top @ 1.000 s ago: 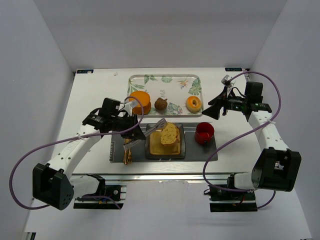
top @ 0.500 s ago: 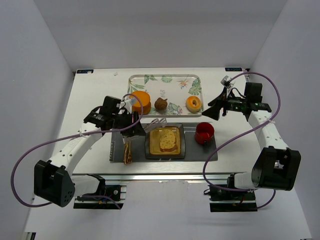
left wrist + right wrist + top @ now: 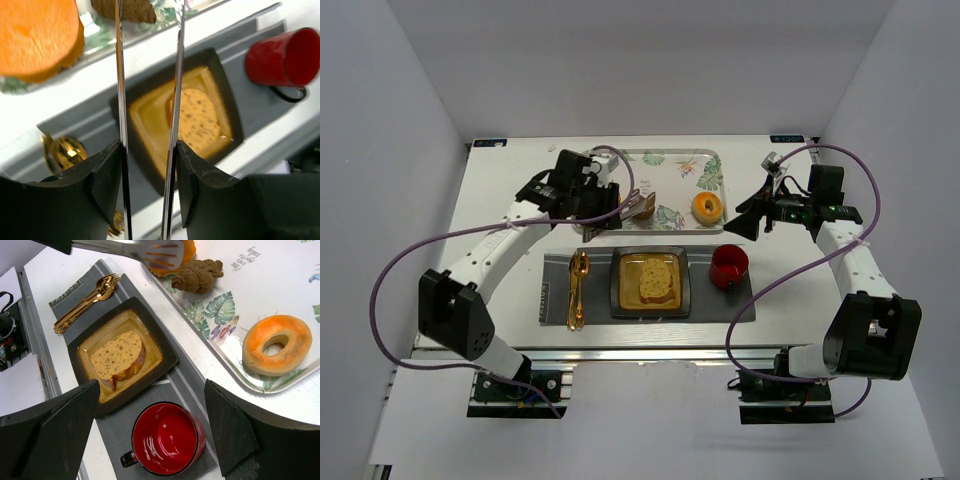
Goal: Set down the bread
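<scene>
The bread slice [image 3: 657, 281] is seen lying flat in the square dark plate [image 3: 617, 298] at lower centre, empty metal tongs [image 3: 176, 100] are held by the left gripper [image 3: 148, 170], and the right gripper [image 3: 752, 220] is spread wide at right.

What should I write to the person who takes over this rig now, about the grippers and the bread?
Left gripper: part open, holding metal tongs, which are empty, above the leaf-print tray.
Right gripper: open, empty, right of the tray.
Bread slice: flat in the dark square plate.
Done: bread placed, it seems.
To do: probably only setting the tongs down.
</scene>
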You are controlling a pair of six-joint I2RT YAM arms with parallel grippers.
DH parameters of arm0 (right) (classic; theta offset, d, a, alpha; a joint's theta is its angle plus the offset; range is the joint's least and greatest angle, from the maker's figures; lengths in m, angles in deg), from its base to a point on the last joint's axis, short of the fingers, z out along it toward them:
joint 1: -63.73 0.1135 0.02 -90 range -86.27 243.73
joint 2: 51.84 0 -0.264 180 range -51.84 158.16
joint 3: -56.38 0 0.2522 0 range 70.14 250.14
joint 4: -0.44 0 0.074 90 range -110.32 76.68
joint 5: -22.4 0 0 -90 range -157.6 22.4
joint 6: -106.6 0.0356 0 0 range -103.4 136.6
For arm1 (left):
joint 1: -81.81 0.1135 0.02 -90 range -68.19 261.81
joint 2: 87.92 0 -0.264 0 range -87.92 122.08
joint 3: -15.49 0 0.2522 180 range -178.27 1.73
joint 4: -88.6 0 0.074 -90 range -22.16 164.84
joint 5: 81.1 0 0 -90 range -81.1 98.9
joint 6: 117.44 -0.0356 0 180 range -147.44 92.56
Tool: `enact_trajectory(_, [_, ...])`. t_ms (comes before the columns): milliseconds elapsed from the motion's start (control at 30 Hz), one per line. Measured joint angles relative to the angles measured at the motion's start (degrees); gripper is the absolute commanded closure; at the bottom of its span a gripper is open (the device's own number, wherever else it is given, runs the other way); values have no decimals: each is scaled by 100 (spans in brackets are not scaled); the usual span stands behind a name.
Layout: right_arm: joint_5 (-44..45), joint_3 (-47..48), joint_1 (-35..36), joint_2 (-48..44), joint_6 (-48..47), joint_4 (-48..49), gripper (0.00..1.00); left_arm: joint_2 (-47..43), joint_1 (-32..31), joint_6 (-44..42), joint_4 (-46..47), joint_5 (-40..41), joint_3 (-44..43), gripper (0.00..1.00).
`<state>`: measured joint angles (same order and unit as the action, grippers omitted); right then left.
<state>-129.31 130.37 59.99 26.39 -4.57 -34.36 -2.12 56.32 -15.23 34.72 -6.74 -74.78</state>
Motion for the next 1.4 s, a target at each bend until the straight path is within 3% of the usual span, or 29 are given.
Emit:
enact_trajectory(233, [0,0,0,4,0,0,11,544,-546,-494,-369,828,-619,43])
enact_trajectory(967, [-22,0,0,107,28,2,11,1040,-1451,-1268,-579,2544,-647,46])
enact_trajectory(1100, [-22,0,0,107,44,2,11,1228,-1585,-1375,-573,2970,-647,53])
enact_trajectory(1400, [-22,0,0,105,63,0,11,1320,-1685,-1478,-409,3550,-647,87])
